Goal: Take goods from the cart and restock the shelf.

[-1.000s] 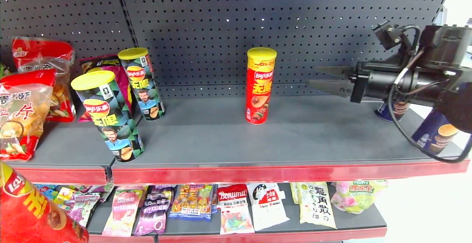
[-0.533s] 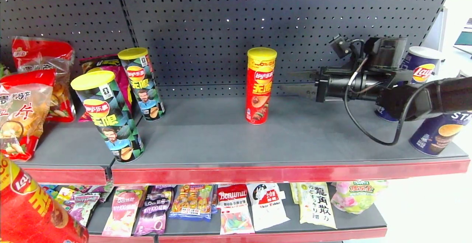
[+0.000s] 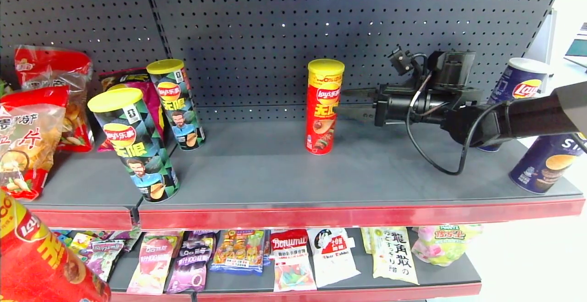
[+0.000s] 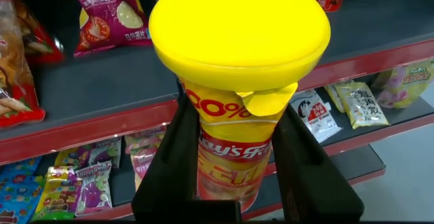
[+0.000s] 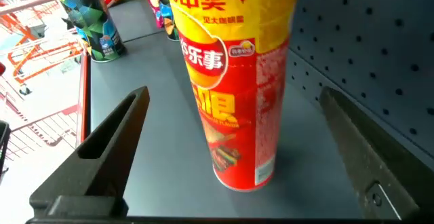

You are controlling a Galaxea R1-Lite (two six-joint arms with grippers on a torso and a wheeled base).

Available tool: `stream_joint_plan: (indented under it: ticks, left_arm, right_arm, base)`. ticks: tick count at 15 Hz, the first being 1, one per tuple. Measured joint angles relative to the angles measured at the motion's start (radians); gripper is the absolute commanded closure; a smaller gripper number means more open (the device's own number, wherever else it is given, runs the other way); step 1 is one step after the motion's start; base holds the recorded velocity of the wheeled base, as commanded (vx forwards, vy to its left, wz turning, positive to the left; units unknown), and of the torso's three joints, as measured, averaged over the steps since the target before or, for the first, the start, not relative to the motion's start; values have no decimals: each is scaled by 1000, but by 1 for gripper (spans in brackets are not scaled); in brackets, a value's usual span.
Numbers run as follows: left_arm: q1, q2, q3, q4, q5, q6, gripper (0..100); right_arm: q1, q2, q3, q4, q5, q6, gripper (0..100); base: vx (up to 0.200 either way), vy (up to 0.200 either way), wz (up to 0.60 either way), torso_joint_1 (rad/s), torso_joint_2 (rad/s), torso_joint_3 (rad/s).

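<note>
Two jaws of the right gripper [image 3: 345,102] stand apart, flanking the red can [image 3: 324,107] mid-shelf, near the back pegboard [image 3: 257,31]. Right wrist view shows a gap on each side of it. Left gripper [image 4: 234,142] is clamped on a second red can [image 4: 234,173] with a smooth yellow plastic lid [image 4: 239,30], out before the shelf's [image 3: 275,178] front left edge. Blue cans [image 3: 543,162] stand at the right end, green-black cans [image 3: 133,144] at the left.

chip can [image 3: 324,107] on shelf [image 3: 257,169] | right end effector [image 3: 338,101] at its right
</note>
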State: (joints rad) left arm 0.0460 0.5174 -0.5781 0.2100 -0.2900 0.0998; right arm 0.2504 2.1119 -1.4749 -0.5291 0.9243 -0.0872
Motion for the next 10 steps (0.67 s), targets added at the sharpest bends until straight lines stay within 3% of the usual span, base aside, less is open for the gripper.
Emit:
stream_joint_plan:
  ticks: [10]
  left_arm:
    - [0, -5, 1, 0, 0, 0, 100]
  right_arm:
    - [42, 92, -127, 1, -4, 0, 0]
  base:
    - [0, 0, 0, 0, 0, 0]
